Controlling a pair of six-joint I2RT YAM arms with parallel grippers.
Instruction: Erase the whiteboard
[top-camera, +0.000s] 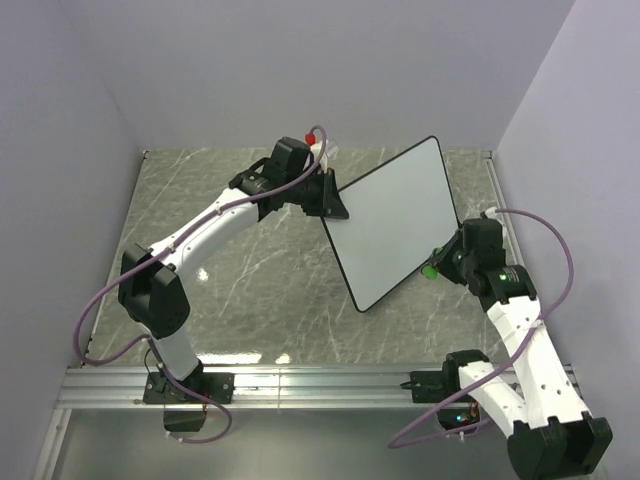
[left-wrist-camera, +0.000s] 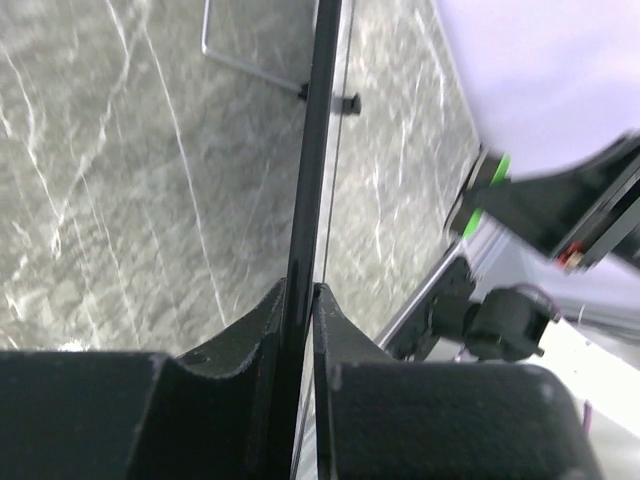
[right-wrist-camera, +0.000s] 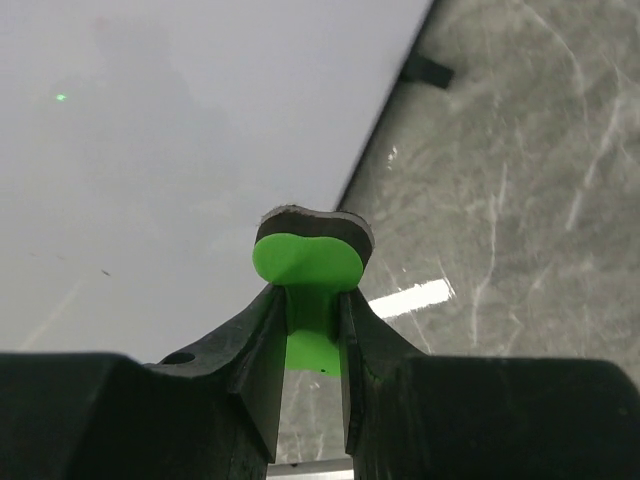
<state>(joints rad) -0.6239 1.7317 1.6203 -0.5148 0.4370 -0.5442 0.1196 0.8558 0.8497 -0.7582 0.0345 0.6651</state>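
The whiteboard (top-camera: 393, 220) is a large white board with a thin black rim, held tilted above the marble table. My left gripper (top-camera: 327, 197) is shut on its left edge; in the left wrist view the black rim (left-wrist-camera: 312, 150) runs between the jaws of my left gripper (left-wrist-camera: 305, 300). My right gripper (top-camera: 437, 262) is shut on the small green eraser (top-camera: 430, 270) at the board's right edge. In the right wrist view the eraser (right-wrist-camera: 306, 262), with its dark felt pad, sits at the rim of the white board (right-wrist-camera: 180, 130), held by my right gripper (right-wrist-camera: 310, 305). The board surface looks clean.
Grey marble tabletop (top-camera: 230, 270) inside pale walls. An aluminium rail (top-camera: 300, 385) runs along the near edge by the arm bases. A red part (top-camera: 314, 136) shows on the left wrist. A wire stand (left-wrist-camera: 240, 45) lies on the table.
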